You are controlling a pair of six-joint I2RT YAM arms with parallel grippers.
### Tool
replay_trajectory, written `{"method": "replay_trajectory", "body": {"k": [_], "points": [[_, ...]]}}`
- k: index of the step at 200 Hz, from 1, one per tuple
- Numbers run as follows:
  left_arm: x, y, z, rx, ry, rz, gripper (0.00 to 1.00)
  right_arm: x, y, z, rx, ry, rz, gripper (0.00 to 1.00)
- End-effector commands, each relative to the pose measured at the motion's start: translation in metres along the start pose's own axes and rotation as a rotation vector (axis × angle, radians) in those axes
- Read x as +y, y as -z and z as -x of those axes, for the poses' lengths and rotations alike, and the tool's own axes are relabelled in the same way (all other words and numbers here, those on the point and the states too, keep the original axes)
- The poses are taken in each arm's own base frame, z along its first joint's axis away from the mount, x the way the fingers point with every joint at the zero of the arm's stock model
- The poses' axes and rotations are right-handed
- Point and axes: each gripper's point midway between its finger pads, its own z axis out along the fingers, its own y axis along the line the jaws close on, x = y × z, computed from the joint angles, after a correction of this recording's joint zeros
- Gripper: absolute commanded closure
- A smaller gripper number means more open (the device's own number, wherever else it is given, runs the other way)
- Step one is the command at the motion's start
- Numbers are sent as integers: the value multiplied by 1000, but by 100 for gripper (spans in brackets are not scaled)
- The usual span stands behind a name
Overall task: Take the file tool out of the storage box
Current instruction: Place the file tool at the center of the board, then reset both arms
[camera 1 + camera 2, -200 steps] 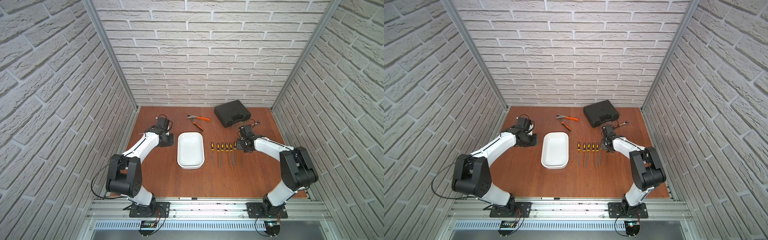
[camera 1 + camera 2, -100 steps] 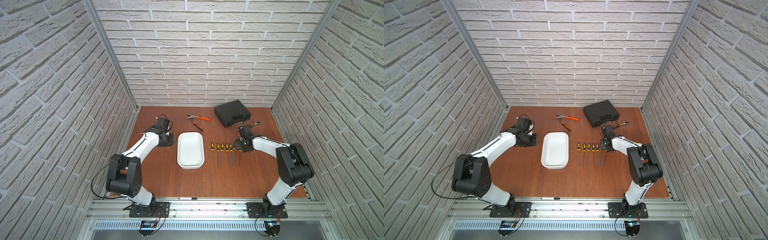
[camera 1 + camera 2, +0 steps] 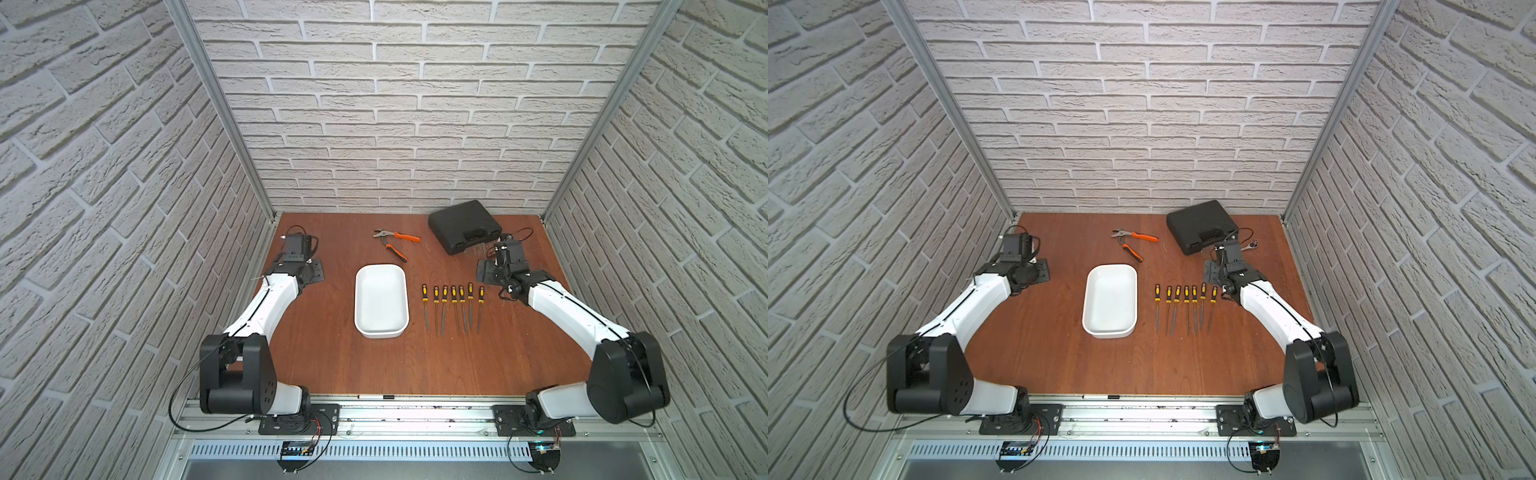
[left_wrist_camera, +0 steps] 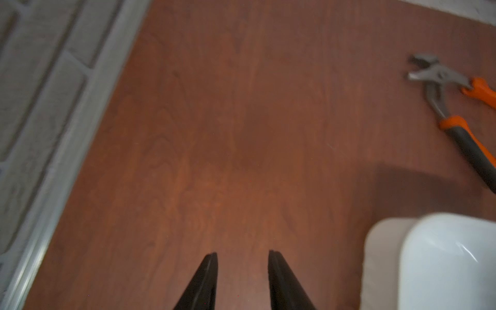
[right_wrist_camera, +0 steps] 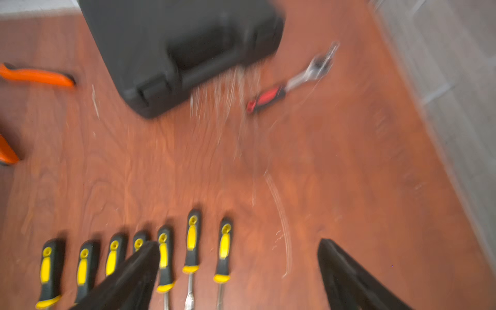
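beside the files (image 3: 454, 293), the right pincer (image 5: 238, 241) gapes wide and empty, the left pincer (image 4: 243, 252) slightly parted, empty.

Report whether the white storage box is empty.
Empty: the storage box shows bare white floor in both top views; files lie beside it.

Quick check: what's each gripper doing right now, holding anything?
Left gripper: partly open, holding nothing.
Right gripper: wide open, holding nothing.
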Motion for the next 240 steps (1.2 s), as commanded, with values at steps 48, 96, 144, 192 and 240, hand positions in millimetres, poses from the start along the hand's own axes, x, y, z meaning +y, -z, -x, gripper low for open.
{"method": "replay_trajectory", "body": {"k": [48, 96, 144, 192, 240], "points": [[57, -38, 8, -274, -105, 257, 52, -52, -10, -6, -148, 50, -179, 1], [32, -46, -2, -428, -147, 139, 55, -58, -15, -23, -312, 109, -125, 1], [21, -37, -11, -517, -213, 191, 51, -46, -29, -27, -389, 99, -48, 1], [19, -37, -12, -520, -221, 183, 33, -30, -51, -40, -425, 121, 22, 1], [18, -30, -15, -565, -213, 170, 8, -28, -52, -39, -408, 127, 35, 1]]}}
